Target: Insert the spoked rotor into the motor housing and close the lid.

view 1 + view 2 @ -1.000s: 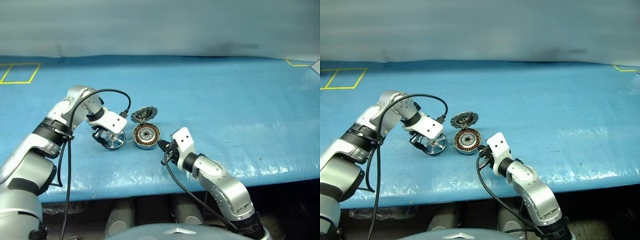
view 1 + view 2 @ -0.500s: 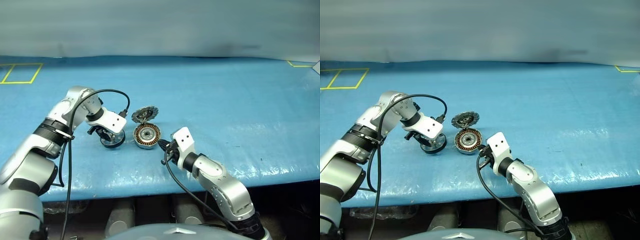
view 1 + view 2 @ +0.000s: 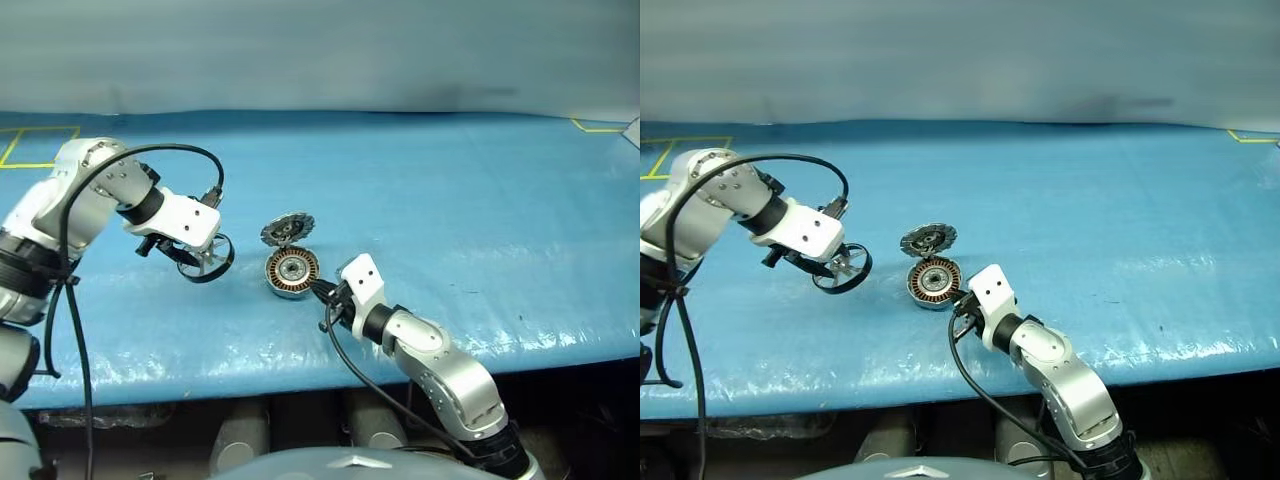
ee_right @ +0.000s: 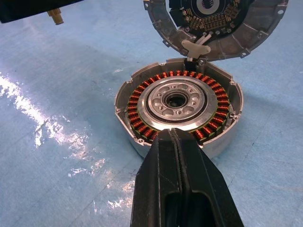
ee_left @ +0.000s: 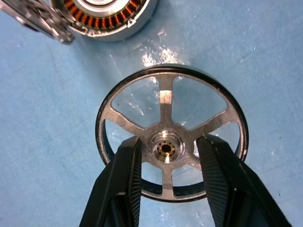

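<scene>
Since a second ago, your left gripper [image 3: 200,263] has clamped the spoked rotor [image 5: 171,133] and carried it up and toward the left of the frame, away from the motor housing [image 3: 291,273]. Before, the rotor lay flat on the blue table cover [image 3: 450,200] just left of the housing; now you see it hanging tilted under the gripper, left of centre in the head view, clear of the cover and well apart from the housing. In the left wrist view your two black fingers [image 5: 124,175] grip the rotor on either side of its hub, reaching in through the gaps between spokes.

Your right gripper [image 4: 176,156] is clenched with nothing in it, its tips resting against the near rim of the housing. The housing sits at mid frame with its copper windings showing, and the lid [image 3: 288,229] stands open on its hinge just above it in the picture, toothed face toward you.
</scene>
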Robot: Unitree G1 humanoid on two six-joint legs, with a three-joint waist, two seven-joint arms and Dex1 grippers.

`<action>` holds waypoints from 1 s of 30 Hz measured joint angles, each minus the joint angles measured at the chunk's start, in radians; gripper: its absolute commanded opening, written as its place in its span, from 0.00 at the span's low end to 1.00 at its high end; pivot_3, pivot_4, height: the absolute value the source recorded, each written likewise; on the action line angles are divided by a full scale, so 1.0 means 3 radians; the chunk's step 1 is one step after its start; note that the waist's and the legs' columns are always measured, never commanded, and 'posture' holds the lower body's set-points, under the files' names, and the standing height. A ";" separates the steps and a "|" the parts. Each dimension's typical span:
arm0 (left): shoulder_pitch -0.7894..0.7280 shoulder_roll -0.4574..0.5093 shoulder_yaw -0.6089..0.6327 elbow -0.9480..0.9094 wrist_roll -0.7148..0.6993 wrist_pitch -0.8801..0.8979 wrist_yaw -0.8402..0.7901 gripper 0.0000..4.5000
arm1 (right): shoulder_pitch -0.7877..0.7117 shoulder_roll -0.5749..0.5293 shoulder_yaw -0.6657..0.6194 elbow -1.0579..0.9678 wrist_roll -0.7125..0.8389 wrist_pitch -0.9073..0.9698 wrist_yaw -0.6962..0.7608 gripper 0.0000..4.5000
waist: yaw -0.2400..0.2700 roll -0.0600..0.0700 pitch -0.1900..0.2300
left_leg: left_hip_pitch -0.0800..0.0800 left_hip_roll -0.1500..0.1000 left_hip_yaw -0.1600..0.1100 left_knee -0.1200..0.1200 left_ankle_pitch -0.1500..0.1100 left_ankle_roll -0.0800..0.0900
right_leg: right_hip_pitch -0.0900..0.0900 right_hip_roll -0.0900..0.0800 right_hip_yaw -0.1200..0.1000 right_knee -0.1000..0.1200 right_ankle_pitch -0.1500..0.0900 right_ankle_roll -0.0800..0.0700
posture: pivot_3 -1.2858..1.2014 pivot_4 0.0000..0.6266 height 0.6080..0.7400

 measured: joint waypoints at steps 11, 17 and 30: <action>0.0636 -0.0478 0.0483 -0.1261 -0.0459 0.1317 0.0789 0.34 | 0.0155 -0.0346 -0.0301 0.0070 0.0137 -0.0471 0.0462 0.00 | 0.0007 -0.0003 0.0002 | 0.0008 0.0001 0.0001 0.0005 0.0000 0.0000 | 0.0008 0.0002 0.0000 0.0002 0.0000 0.0000 | 0.52 0.24 1.00; 0.0689 -0.0785 0.0324 -0.1265 -0.0295 0.1575 0.1182 0.34 | 0.0253 -0.0336 -0.0364 0.0244 0.0137 -0.0622 0.0511 0.00 | 0.0007 -0.0004 0.0002 | 0.0011 0.0001 0.0001 0.0005 0.0000 0.0000 | 0.0012 0.0002 0.0001 0.0001 0.0000 0.0001 | 0.52 0.24 1.00; 0.0220 -0.1071 -0.0104 -0.0453 0.0118 0.1194 0.1096 0.34 | 0.0375 -0.0162 -0.0396 0.0396 0.0136 -0.0924 0.0510 0.00 | 0.0021 -0.0005 0.0003 | 0.0011 0.0000 0.0001 0.0004 0.0000 0.0000 | 0.0014 0.0002 0.0001 -0.0003 0.0000 0.0001 | 0.52 0.24 1.00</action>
